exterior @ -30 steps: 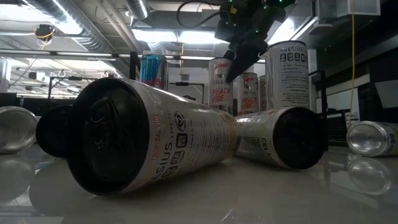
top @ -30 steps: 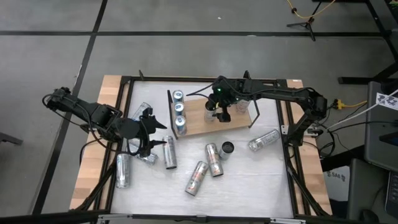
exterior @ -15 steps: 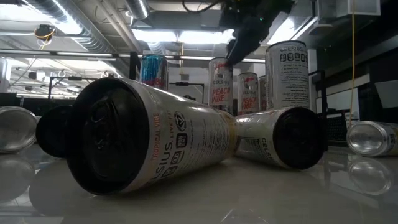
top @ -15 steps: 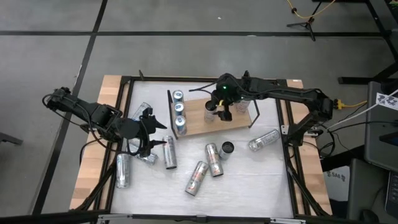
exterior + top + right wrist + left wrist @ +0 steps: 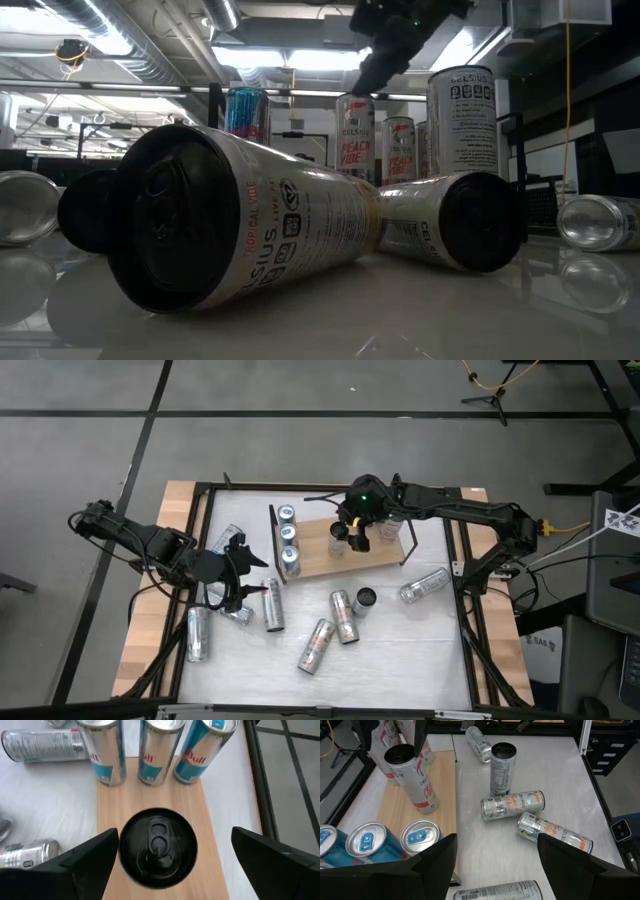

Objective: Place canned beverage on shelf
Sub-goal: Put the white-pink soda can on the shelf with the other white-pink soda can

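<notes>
Between the earlier frames and this one, the right end effector (image 5: 352, 532) had lifted off the can (image 5: 338, 537) it stood over, climbing toward the top of the low view, while the left arm had not shifted. That can stood upright on the shelf (image 5: 318, 562), in the upper centre of the high view, a little right of a row of three blue cans (image 5: 288, 538). In the right wrist view the can's dark top (image 5: 156, 846) sat between the spread fingers (image 5: 90, 860), touching neither. The left end effector (image 5: 236, 572) hovered at the left of the high view, fingers parted and empty, above the lying cans on the desk (image 5: 400, 650). More cans lay scattered at lower centre, one standing (image 5: 366, 598). Judged from this moment, the main risk lay in the withdrawal: a finger swinging sideways before clearing the rim could tip the placed can, which might then knock over the neighbouring row.
</notes>
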Action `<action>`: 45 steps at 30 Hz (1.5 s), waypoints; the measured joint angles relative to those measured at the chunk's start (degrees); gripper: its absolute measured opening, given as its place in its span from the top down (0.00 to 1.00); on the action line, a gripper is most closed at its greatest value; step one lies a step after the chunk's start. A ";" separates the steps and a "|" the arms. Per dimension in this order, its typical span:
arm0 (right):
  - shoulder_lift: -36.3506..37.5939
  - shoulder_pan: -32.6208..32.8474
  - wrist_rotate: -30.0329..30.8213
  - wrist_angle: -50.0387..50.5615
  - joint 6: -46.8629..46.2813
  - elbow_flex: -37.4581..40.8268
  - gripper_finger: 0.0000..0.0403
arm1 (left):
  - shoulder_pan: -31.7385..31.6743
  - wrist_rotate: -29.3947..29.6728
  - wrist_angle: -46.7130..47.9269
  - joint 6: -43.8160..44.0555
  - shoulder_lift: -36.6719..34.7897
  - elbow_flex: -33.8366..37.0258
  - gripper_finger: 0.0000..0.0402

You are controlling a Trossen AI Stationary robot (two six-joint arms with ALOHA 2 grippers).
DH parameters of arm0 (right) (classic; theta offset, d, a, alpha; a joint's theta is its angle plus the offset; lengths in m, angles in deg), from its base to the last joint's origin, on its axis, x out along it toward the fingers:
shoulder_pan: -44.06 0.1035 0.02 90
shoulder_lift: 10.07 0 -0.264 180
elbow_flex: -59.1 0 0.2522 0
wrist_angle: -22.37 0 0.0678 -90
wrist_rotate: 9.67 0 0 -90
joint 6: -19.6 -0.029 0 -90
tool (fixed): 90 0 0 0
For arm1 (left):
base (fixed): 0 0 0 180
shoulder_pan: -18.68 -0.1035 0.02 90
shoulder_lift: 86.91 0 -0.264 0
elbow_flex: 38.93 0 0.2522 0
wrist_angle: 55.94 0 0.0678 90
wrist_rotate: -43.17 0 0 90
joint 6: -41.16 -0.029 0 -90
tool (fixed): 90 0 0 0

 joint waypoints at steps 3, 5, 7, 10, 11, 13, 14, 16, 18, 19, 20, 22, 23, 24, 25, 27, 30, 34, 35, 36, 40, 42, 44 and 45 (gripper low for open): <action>0.00 0.00 -0.17 -0.18 -0.76 0.00 0.05 | -0.02 0.00 -0.01 0.00 0.00 0.00 0.33; 0.00 0.00 -0.32 -0.17 -2.05 0.00 0.05 | -0.02 0.00 0.01 0.00 0.00 0.00 0.33; 0.00 0.00 -2.38 -0.14 -3.02 0.00 0.05 | -0.01 -0.01 0.01 0.00 0.00 0.00 0.33; 0.00 0.00 -4.12 -0.14 -3.01 0.00 0.05 | 0.00 -0.02 0.01 0.00 0.00 0.00 0.33; -0.04 0.00 -4.04 -0.14 -2.99 0.00 0.05 | -0.02 -0.02 0.00 0.00 0.00 0.00 0.33; -0.33 0.00 -3.45 -0.14 -2.96 0.00 0.05 | 0.00 -0.02 -0.01 0.00 0.00 0.00 0.33; -0.43 0.00 -3.11 0.12 -2.95 0.00 0.05 | 0.00 -0.02 0.00 0.00 0.00 0.00 0.33; -0.84 0.00 -2.72 0.32 -2.94 0.00 0.05 | -0.02 -0.02 -0.01 0.00 0.00 0.00 0.33; -1.07 0.00 -2.83 0.48 -2.97 0.00 0.05 | -0.01 -0.02 0.00 0.00 0.00 0.00 0.33; -1.11 0.00 -2.76 0.73 -3.01 0.00 0.05 | -0.02 -0.02 0.00 0.00 0.00 0.00 0.33; -1.29 0.00 -2.72 0.56 -3.03 0.00 0.05 | 0.00 -0.02 -0.01 0.00 0.00 0.00 0.33; -1.48 0.00 -2.68 0.42 -3.05 -0.02 0.05 | -0.02 -0.02 -0.01 0.00 0.00 0.00 0.33; -1.58 0.00 -2.66 0.77 -3.07 -0.02 0.05 | -0.02 -0.02 -0.01 0.00 0.00 0.00 0.33; -1.87 0.00 -2.64 0.81 -3.07 -0.02 0.05 | -0.02 -0.02 -0.01 0.00 0.00 0.00 0.33; -2.20 0.00 -2.66 0.40 -3.08 -0.02 0.05 | -0.02 -0.02 -0.01 0.00 0.00 0.00 0.33; -2.60 0.00 -2.70 0.92 -3.23 -0.02 0.05 | -0.01 -0.02 0.00 0.00 0.02 0.00 0.33; -3.50 0.00 -2.65 0.81 -3.38 -0.01 0.05 | 0.00 -0.04 -0.04 0.00 0.00 -0.02 0.33; -3.99 0.41 -2.69 0.02 -3.40 -0.01 0.10 | -0.01 -0.04 -0.01 0.00 0.00 -0.02 0.33; -4.04 0.33 -2.55 0.44 -3.38 0.00 0.12 | 0.00 -0.02 -0.02 0.00 0.01 -0.02 0.33; -4.04 0.39 -2.23 0.41 -3.38 0.00 0.15 | 0.00 -0.02 -0.01 0.00 0.00 -0.02 0.33; -4.04 0.79 -2.08 0.50 -3.39 0.00 0.28 | -0.01 -0.03 -0.01 0.00 0.01 -0.02 0.33; -3.99 0.78 -2.39 0.68 -3.40 0.00 0.34 | -0.01 -0.02 -0.01 0.00 0.00 -0.02 0.33; -3.96 0.76 -2.51 0.77 -3.38 0.00 0.39 | -0.02 -0.02 -0.01 0.00 0.00 -0.02 0.33; -3.95 0.75 -2.53 0.90 -3.40 0.00 0.40 | 0.00 -0.02 -0.01 0.00 0.00 -0.02 0.33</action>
